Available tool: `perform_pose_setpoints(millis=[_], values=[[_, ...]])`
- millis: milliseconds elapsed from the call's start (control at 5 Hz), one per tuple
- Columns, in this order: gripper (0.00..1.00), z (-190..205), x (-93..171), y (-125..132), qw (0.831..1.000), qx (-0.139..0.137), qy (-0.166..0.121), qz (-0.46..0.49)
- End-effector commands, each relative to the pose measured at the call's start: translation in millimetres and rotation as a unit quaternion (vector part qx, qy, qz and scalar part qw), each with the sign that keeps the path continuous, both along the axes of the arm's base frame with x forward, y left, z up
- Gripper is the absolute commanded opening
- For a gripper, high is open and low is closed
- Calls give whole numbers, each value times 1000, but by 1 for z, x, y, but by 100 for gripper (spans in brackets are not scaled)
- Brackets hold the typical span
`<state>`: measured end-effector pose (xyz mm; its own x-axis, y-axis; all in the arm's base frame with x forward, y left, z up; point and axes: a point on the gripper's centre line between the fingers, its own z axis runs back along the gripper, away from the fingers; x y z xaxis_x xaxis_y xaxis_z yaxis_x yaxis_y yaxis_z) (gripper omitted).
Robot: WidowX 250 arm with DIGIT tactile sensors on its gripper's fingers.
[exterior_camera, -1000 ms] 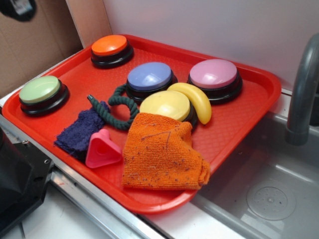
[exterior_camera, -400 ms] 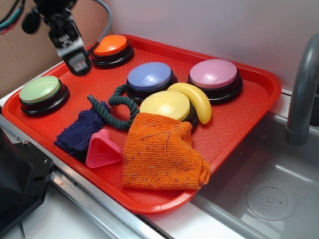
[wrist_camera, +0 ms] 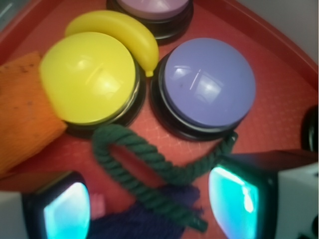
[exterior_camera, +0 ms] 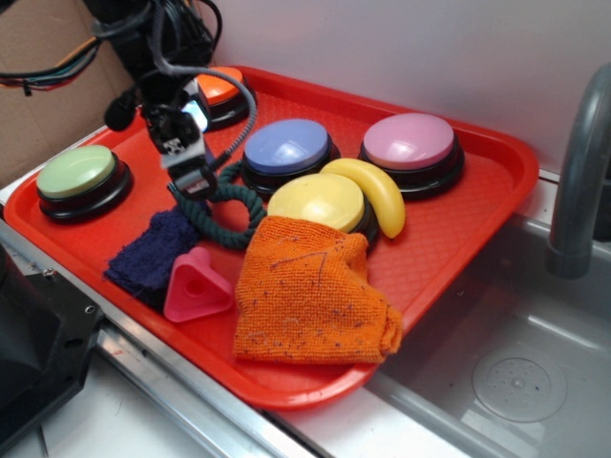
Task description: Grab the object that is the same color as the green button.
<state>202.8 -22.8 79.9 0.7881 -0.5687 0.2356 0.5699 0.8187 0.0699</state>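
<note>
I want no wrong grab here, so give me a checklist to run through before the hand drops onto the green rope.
1. Target matches the green button: the green rope is dark green; ok.
2. Hand open: wrist view shows both fingers apart with the rope between; ok.
3. Hand over the rope: exterior view places it above the rope's tail end; ok.
4. Rope free: its tail lies on the dark blue cloth, the loop is beside the yellow button; cannot tell whether it is snagged.
5. Height above the rope: cannot tell.
</note>
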Motion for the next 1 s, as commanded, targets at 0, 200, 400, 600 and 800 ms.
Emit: perform_pose_setpoints(millis=[0, 200, 400, 600, 800], values=[[100, -28, 1, -2, 998, -34, -14, -46], [100, -40, -5, -1, 997, -38, -10, -65], [100, -50, -6, 2, 996, -53, -7, -71], [100, -58, -6, 5, 996, -50, -2, -76], [100, -67, -3, 6, 996, -51, 13, -69]])
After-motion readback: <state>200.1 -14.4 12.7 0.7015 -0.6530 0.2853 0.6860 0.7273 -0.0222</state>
